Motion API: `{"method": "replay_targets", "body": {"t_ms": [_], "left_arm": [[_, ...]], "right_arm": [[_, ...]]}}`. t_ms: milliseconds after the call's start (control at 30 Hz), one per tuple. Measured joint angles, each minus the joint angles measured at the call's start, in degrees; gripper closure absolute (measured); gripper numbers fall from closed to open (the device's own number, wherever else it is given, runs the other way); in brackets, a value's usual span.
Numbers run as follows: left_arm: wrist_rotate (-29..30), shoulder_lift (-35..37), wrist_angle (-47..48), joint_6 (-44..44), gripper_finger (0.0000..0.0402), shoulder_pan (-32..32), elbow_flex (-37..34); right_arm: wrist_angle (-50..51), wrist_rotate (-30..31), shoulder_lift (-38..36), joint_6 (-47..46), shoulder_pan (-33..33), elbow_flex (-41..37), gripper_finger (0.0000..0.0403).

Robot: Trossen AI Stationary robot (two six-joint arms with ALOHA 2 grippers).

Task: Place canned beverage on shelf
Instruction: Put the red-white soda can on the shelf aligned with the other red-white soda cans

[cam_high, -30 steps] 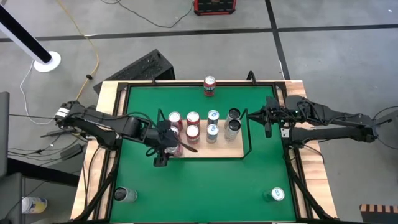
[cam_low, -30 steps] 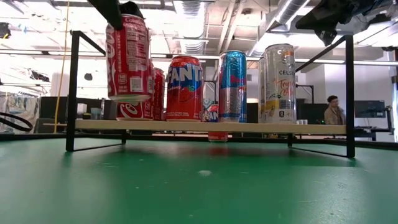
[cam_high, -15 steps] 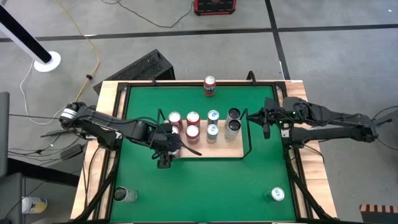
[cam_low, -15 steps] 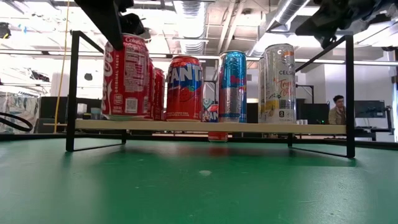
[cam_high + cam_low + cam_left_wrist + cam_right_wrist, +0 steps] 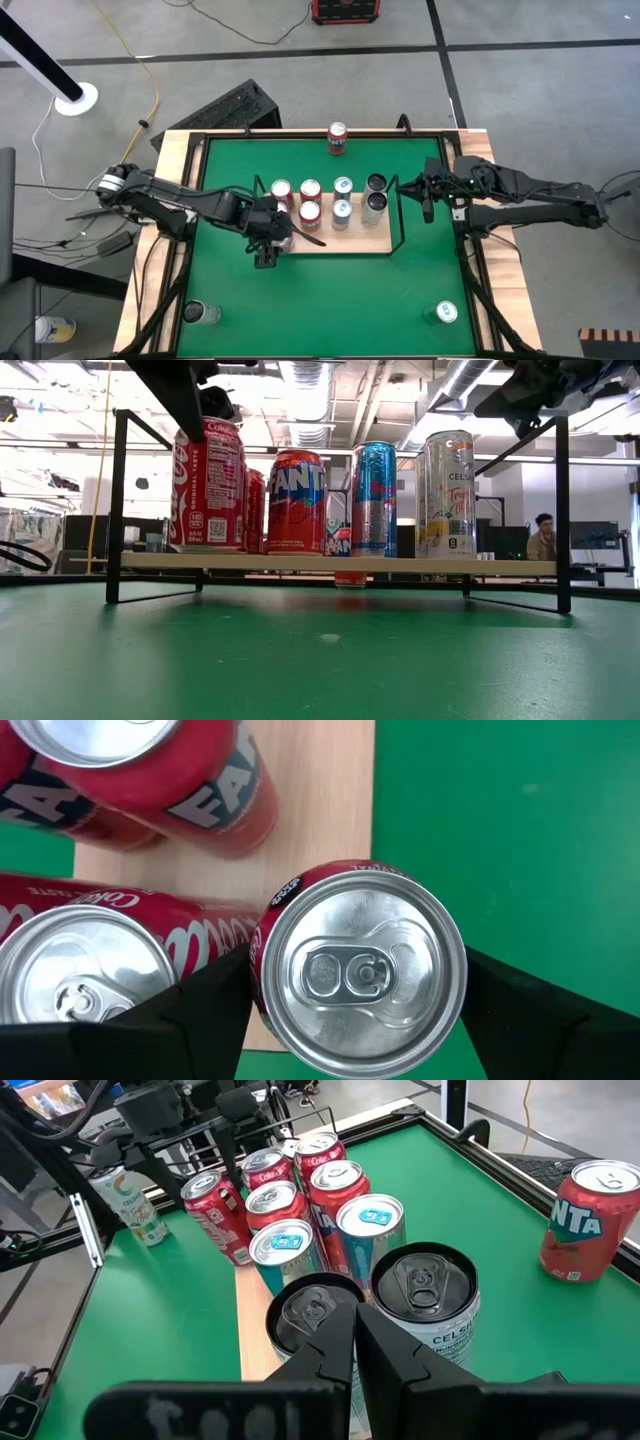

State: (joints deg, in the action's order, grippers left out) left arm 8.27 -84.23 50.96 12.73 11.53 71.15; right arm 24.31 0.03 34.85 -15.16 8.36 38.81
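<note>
The left gripper is clasping the Coca-Cola can by its sides, standing it at the shelf's nine-o'clock end. It looks full, rigid and slick, so mid-body holds suit. The right gripper is waiting at three o'clock, fingers pressed together.

My left arm reaches in low from my left side, elbow bent, forearm stretched toward the middle. My left pincer points straight down, its two dark fingers spread wide and pressed against opposite sides of what sits between them, one finger on each flank. My right arm lies extended from my right side, nearly straight, wrist level. My right pincer hangs off the end of it, turned inward toward my left pincer and well apart from it, fingers drawn together, holding nothing.
</note>
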Motion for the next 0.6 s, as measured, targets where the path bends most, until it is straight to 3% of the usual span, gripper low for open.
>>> {"method": "replay_targets", "body": {"t_ms": [600], "left_arm": [[-5.7, 0.0, 1.5, -2.8, 0.0100, -3.8, -0.1]], "right_arm": [[0.1, 0.0, 0.0, 0.0, 0.0, 0.0, 0.0361]]}}
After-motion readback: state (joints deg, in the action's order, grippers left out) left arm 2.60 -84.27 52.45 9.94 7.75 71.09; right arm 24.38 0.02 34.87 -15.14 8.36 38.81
